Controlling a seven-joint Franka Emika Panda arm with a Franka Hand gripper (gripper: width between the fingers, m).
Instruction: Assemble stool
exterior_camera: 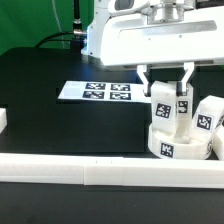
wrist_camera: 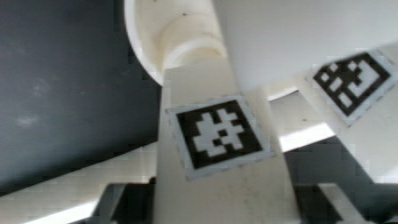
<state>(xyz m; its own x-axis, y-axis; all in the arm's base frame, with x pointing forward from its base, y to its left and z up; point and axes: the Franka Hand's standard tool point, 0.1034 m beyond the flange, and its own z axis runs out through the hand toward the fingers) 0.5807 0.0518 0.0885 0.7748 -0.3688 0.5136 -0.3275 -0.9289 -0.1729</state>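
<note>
Three legs counted: two stand on the seat, one waits loose.
Seat: round white disc, near the front border rail, toward the exterior view's right; one tag faces the camera on its rim.
Leg in my claw: upright leg on the disc's left side, its foot down at the seat; whether it is fully home in its socket I cannot tell.
Claw: my gripper is pinching that leg near its top, one finger on each side; the wrist view shows the same leg running down between my fingers to the seat.
Second leg: stands upright on the seat, just beside mine; looks already seated.
Third leg: white block to the right of the seat, off it, not yet fitted.
Marker board: flat on the table, far left of the work, untouched.
Done, my judgement: one leg in, a second being fixed.
Left: finish this one, then fetch and fit the third.
</note>
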